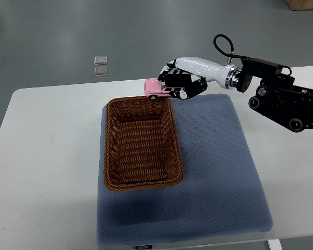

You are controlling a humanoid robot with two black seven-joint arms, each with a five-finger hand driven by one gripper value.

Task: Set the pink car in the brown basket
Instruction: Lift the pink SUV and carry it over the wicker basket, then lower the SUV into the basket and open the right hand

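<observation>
A small pink car (pixel 155 88) hangs over the far rim of the brown wicker basket (pixel 112 151), held from its right end by my right hand (pixel 176 83). The hand's black and white fingers (pixel 172 80) are curled around the car's rear. The arm reaches in from the right edge, black at the wrist and forearm. The basket is rectangular and has nothing inside. It stands on the left part of a blue-grey mat (pixel 219 166). My left arm does not show.
The mat lies on a white table (pixel 47 156) whose far edge runs just behind the car. Two small clear squares (pixel 100 65) lie on the grey floor beyond the table.
</observation>
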